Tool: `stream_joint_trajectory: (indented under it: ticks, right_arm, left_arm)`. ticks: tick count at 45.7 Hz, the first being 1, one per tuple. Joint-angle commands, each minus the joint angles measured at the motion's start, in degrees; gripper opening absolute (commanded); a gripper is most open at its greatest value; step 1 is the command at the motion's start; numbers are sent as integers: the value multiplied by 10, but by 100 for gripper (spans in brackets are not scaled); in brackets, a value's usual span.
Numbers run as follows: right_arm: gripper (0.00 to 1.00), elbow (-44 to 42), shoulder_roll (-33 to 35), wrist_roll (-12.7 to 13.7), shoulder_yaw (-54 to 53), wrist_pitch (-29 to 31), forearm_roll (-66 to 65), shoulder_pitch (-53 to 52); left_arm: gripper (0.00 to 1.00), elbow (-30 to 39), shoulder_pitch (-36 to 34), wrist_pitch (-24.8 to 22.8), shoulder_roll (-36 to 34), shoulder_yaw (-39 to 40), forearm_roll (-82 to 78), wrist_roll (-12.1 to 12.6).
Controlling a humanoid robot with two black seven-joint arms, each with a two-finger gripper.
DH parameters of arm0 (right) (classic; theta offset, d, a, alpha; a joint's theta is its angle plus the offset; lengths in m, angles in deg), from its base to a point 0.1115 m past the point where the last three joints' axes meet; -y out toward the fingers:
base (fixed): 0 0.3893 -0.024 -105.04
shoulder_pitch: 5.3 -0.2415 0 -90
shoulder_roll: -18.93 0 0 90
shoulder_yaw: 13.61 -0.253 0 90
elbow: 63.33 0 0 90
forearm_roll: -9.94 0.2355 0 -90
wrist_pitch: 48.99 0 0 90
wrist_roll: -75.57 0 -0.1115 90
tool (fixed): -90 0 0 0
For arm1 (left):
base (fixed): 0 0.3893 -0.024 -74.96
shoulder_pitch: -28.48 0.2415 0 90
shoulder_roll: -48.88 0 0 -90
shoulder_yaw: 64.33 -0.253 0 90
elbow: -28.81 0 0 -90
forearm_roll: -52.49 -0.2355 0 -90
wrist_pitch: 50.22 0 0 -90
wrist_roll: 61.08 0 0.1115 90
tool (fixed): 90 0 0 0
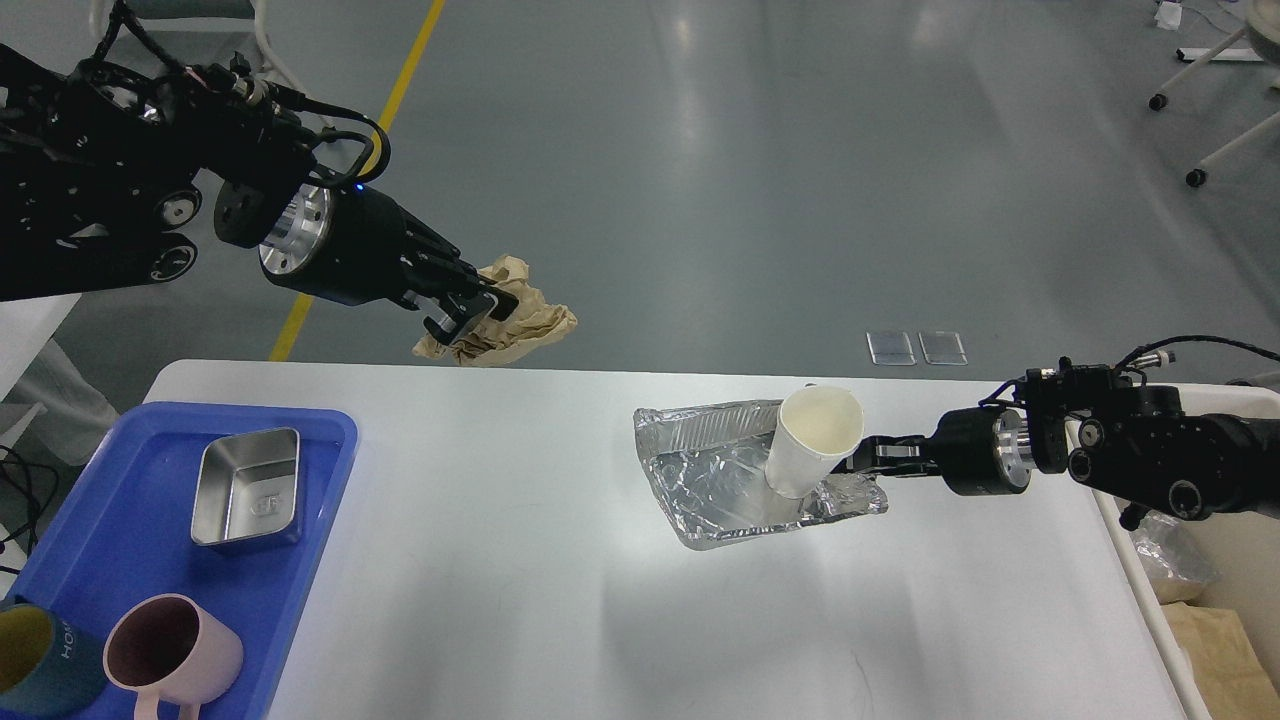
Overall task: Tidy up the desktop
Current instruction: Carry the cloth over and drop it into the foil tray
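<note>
The white desktop point(520, 600) fills the lower view. My left gripper point(470, 318) is shut on a crumpled brown paper wad point(520, 320) and holds it high above the desktop's far left edge. A crumpled foil tray point(715, 480) is held up above the desktop at centre right with a white paper cup point(812, 440) standing in it, tilted. My right gripper point(868, 462) reaches in from the right, its fingers at the foil tray's right rim just behind the cup. Whether it grips the rim or the cup is hidden.
A blue plastic tray point(110, 550) at the left holds a small steel tin point(250, 488), a pink mug point(170, 650) and a dark teal mug point(35, 655). A cream bin point(1200, 590) with rubbish stands off the right edge.
</note>
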Motion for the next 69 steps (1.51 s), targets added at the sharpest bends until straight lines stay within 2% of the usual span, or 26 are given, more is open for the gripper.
stream_joint_trajectory:
  ticks: [1,10,24,38,49,54,59,69]
  right_arm:
    - [0,0,1,0,0,0,0,-1]
    - [0,0,-4,0,-1,0,0,-3]
    - [0,0,-5,1,-1,3,1,-13]
    - [0,3,-6,0,-3,3,4,-14]
    - [0,4,-5,0,-2,4,4,-20]
    - [0,4,-5,0,-2,4,5,-20]
    - [0,4,-5,0,-1,4,5,-19]
    - [0,4,-4,0,-1,5,5,-20]
  left_arm:
    - [3,0,-10,-1,-2,0,0,0]
    - [3,-6,1,3,26,19,9,2]
    - [3,-79,82,7,181,61,53,1]
    - [4,-173,108,7,300,61,120,-13]
    - [7,-184,116,2,321,60,127,-14]
    - [16,-184,116,0,323,58,127,-13]
    - [38,-184,116,2,323,58,128,-12]
    - [69,-184,116,5,322,57,134,-11]
